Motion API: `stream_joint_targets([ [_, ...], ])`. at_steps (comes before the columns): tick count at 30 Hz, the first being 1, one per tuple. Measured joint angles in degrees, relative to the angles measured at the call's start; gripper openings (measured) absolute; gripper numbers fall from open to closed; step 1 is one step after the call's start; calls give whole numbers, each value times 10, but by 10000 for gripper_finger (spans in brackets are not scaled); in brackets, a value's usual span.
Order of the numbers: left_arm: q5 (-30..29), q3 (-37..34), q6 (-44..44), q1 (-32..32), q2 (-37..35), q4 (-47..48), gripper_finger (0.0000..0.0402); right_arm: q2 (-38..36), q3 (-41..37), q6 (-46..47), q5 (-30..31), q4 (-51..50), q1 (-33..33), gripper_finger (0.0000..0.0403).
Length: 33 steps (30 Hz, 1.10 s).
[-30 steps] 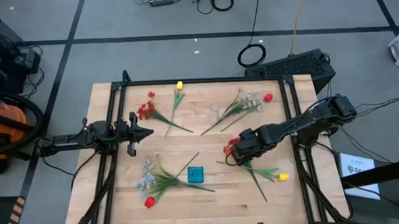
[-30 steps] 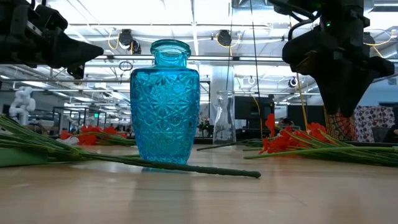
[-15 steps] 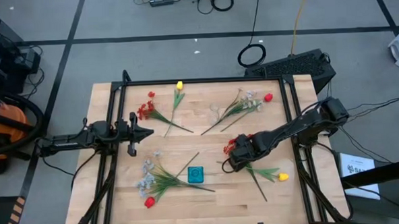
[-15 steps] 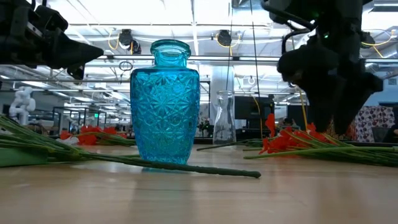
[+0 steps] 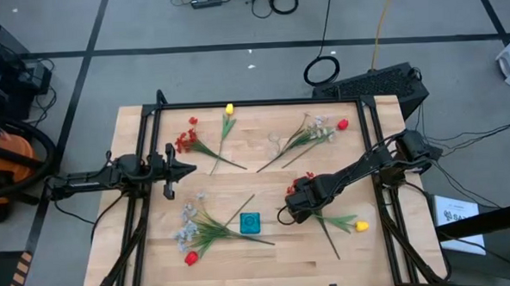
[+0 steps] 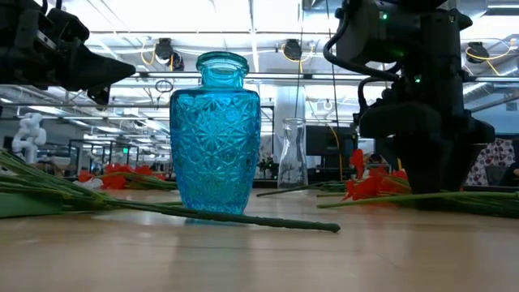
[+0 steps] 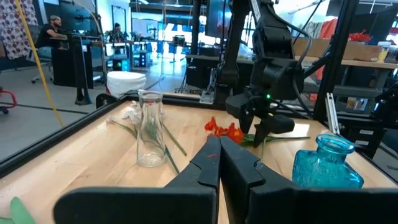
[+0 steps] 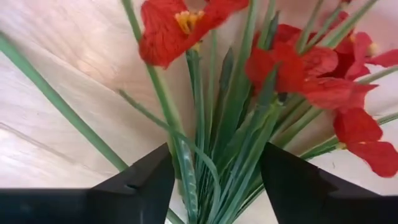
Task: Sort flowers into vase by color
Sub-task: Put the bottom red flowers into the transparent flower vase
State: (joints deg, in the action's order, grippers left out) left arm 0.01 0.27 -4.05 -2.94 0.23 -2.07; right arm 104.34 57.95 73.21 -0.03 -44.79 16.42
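1. High view: The wooden table [image 5: 268, 246] is carrying several scattered flower groups. The right gripper [image 5: 289, 212] is sitting low over the red clustered spray [image 5: 293, 190] at the table's right-centre, just beside the yellow tulip [image 5: 360, 226] lying toward the right edge. The blue vase [image 5: 251, 222] is standing near the front centre, between that spray and the pale spray bundle [image 5: 189, 223] with a red bud [image 5: 190, 259] at the front left. Another red spray [image 5: 186, 142] and a yellow tulip bud [image 5: 229, 110] are lying at the rear left; a pale spray [image 5: 315, 132] with a red bud [image 5: 343, 124] is lying at the rear right. The left gripper [image 5: 190, 169] is waiting at the left side, fingers closed and empty.

2. Low view: The blue cut-glass vase [image 6: 215, 134] is standing upright in the foreground. A clear glass vase [image 6: 293, 154] is standing behind it. The right arm is reaching down onto the red blossoms [image 6: 369, 185].

3. Left wrist view: The left fingers [image 7: 227, 165] are pressing together with nothing between them. The clear vase [image 7: 150, 137] and the blue vase [image 7: 326, 165] are standing well apart.

4. Right wrist view: The right fingers [image 8: 146, 180] are standing wide apart, straddling the green stems [image 8: 221, 155] of the red spray without clamping them.
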Motion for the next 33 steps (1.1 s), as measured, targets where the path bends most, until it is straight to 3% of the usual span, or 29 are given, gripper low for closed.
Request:
stream_joint_targets([
  [5,0,0,0,0,0,0,9,1,0,11,0,9,-3,164],
  [14,0,0,0,0,0,0,9,0,0,-21,9,20,-2,21],
  [18,0,0,0,0,0,0,9,2,21,-27,29,-5,-2,10],
  [23,0,0,0,0,0,0,9,-5,79,-65,142,-82,-5,4],
  [33,0,0,0,0,0,1,9,-113,178,-64,374,-140,-2,2],
])
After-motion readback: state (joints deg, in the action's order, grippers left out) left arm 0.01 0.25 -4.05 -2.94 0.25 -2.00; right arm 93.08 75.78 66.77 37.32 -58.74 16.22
